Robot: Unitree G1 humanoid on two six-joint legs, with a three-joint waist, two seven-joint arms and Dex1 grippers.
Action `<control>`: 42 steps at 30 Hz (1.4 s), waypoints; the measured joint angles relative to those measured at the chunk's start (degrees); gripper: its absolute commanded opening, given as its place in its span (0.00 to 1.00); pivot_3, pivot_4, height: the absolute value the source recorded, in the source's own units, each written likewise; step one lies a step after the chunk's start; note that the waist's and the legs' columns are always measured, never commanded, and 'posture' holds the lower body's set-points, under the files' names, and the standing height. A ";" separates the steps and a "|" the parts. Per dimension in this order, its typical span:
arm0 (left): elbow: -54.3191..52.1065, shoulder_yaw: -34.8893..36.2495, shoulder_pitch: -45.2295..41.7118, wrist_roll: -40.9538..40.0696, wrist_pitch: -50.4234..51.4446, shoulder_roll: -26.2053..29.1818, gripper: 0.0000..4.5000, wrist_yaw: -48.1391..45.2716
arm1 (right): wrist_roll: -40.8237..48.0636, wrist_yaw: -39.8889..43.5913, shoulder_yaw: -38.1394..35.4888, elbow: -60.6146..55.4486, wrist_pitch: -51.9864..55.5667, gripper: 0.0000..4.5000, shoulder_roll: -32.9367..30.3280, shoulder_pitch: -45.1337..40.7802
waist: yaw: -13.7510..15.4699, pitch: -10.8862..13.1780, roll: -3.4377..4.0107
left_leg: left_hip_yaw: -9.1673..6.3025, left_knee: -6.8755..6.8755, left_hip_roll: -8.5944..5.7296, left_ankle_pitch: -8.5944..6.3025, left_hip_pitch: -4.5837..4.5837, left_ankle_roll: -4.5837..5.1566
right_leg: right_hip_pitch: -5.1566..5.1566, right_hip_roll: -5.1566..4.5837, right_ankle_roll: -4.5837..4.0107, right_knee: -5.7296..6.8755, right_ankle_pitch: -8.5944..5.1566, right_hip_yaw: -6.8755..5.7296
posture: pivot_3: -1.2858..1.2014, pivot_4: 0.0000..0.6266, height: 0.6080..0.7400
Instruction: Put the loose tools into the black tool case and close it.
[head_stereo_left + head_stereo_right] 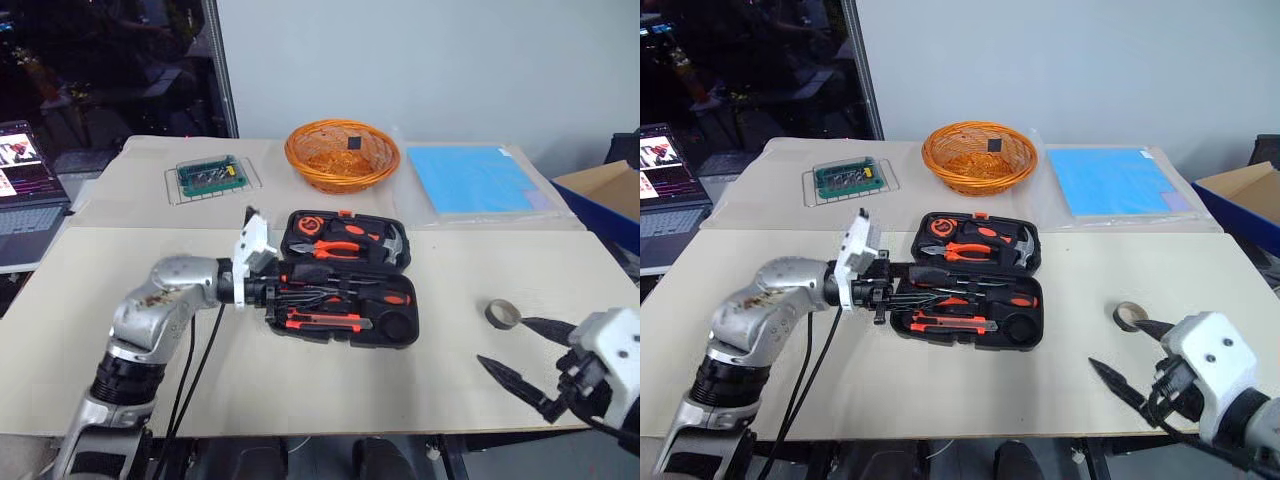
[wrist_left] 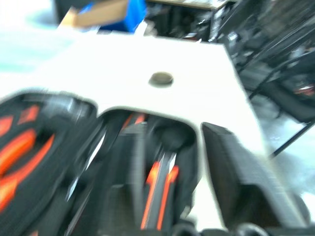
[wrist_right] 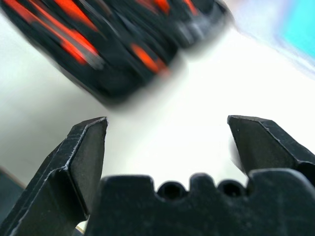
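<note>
The black tool case (image 1: 407,300) lies open in the middle of the table. Its near half holds black-and-orange screwdrivers (image 1: 335,276) and the orange-black utility knife (image 1: 326,321). Pliers and a hammer sit in its far half. My left gripper (image 1: 272,292) hovers at the case's left edge, pointing right over the recesses, its fingers (image 2: 236,172) apart and empty. The small grey tape roll (image 1: 503,313) lies loose on the table to the right of the case. My right gripper (image 1: 505,345) is open just in front of the roll, not touching it.
An orange wicker basket (image 1: 342,155) stands behind the case, with a green bit set in a clear box (image 1: 210,177) to its left and a blue sheet (image 1: 470,178) to its right. A laptop (image 1: 25,190) sits far left, a blue box (image 1: 610,195) far right.
</note>
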 measured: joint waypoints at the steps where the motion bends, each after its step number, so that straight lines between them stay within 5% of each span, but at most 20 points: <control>1: -0.98 -0.05 -0.65 -1.23 1.52 -0.07 0.85 0.55 | -0.06 -0.66 1.25 2.02 2.03 0.94 -1.18 -1.92 | -0.14 0.05 -0.09 | -0.02 0.00 0.00 0.00 0.03 -0.01 | 0.04 0.01 0.00 -0.04 0.00 0.00 | 0.52 0.24 1.00; 4: -3.71 -0.92 -2.29 -4.10 5.53 -0.80 1.00 2.30 | -0.73 -1.21 6.75 8.95 6.29 0.77 -4.02 -7.45 | -0.40 0.19 -0.23 | -0.08 0.00 -0.01 0.00 0.03 0.01 | 0.04 0.04 -0.01 -0.04 0.01 0.00 | 0.52 0.24 1.00; 8: -5.29 -3.48 -5.13 -5.10 8.39 -1.02 1.00 4.13 | -3.74 -1.03 17.85 19.55 8.60 0.77 -9.38 -21.05 | -1.02 0.45 -0.26 | -0.09 0.00 -0.06 0.01 -0.07 0.02 | -0.05 0.09 0.01 -0.02 0.03 0.04 | 0.52 0.24 1.00; 18: -6.14 -5.44 -6.93 -4.98 9.38 -1.22 1.00 8.55 | -11.68 2.04 38.92 39.10 8.92 0.77 -8.61 -41.94 | -1.06 0.58 -0.28 | -0.23 -0.13 -0.19 -0.07 -0.60 0.14 | -0.56 0.15 0.33 0.12 0.11 0.08 | 0.52 0.24 1.00; 21: -6.67 -5.36 -6.53 -4.98 9.34 -0.60 1.00 9.52 | -13.88 3.86 42.80 42.90 8.81 0.62 -7.47 -45.14 | -0.97 0.59 -0.26 | -0.24 -0.09 -0.22 -0.06 -0.86 0.15 | -0.84 0.15 0.22 0.22 0.20 0.10 | 0.52 0.24 1.00; 29: -7.83 -3.22 -2.29 -5.19 8.32 0.61 1.00 11.19 | -18.11 7.70 45.64 47.05 5.15 0.02 -6.60 -47.68 | -1.08 0.59 -0.26 | -0.23 -0.05 -0.21 -0.05 -0.85 0.13 | -0.84 0.16 0.27 0.27 0.22 0.11 | 0.52 0.24 1.00; 38: -8.17 -1.90 1.57 -5.23 5.78 2.80 1.00 10.33 | -14.75 13.95 39.75 32.88 5.74 0.00 -8.76 -44.17 | -1.16 0.60 -0.24 | -0.23 -0.04 -0.15 -0.05 -0.79 0.12 | -0.85 0.20 0.28 0.33 0.21 0.11 | 0.52 0.24 1.00; 42: -8.94 0.69 4.81 -6.47 5.80 6.33 1.00 8.98 | -11.02 14.14 41.91 23.30 10.88 0.00 -7.13 -50.18 | -1.87 0.62 -0.24 | -0.18 -0.04 0.04 -0.04 -0.66 0.11 | -0.87 0.38 0.35 0.34 0.18 0.16 | 0.52 0.24 1.00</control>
